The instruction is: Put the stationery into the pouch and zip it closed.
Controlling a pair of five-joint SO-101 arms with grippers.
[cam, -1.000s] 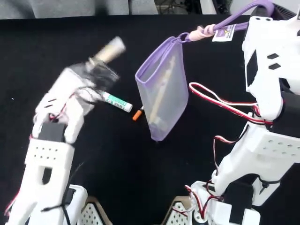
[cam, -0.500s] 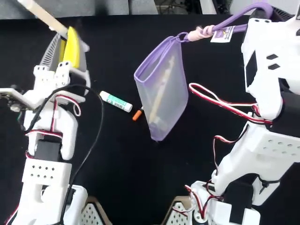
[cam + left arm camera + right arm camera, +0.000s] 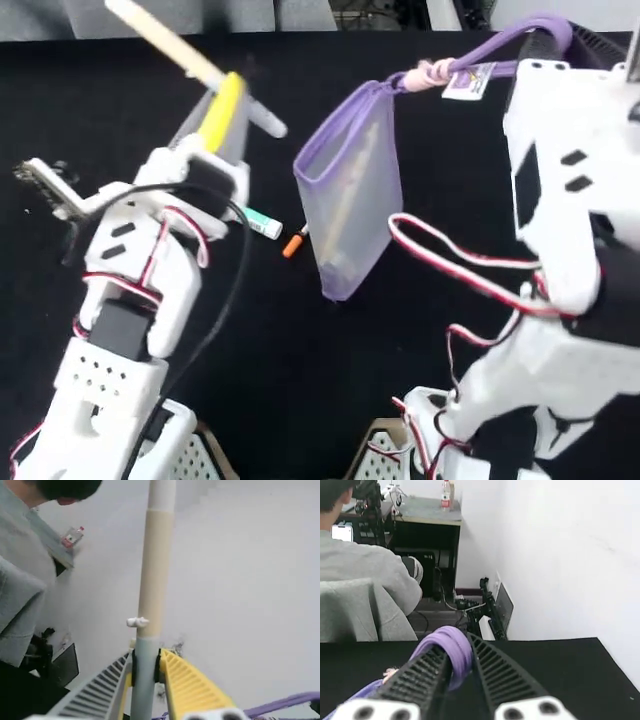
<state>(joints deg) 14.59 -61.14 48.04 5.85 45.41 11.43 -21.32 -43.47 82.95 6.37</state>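
Note:
A purple see-through pouch [image 3: 350,195] hangs open-mouthed above the black table [image 3: 250,340], with a beige stick-shaped item inside. Its purple strap [image 3: 500,45] runs to my right gripper [image 3: 548,28], which is shut on it; the right wrist view shows the strap [image 3: 454,652] pinched in the right gripper [image 3: 462,642]. My left gripper [image 3: 222,88], raised left of the pouch, is shut on a beige and white pen [image 3: 165,42]. The pen [image 3: 154,580] stands up out of the left gripper [image 3: 146,662]. A white and green marker [image 3: 262,223] and a small orange piece [image 3: 292,243] lie beside the pouch.
Red and white cables [image 3: 450,265] loop out from the right arm near the pouch. A person in grey sits at a desk [image 3: 427,507] beyond the table's far edge. Open black table surface lies in front of the pouch.
My left arm lifted the pen up off the table area, then swung it right toward the pouch's mouth. The pouch and the right arm shifted only slightly.

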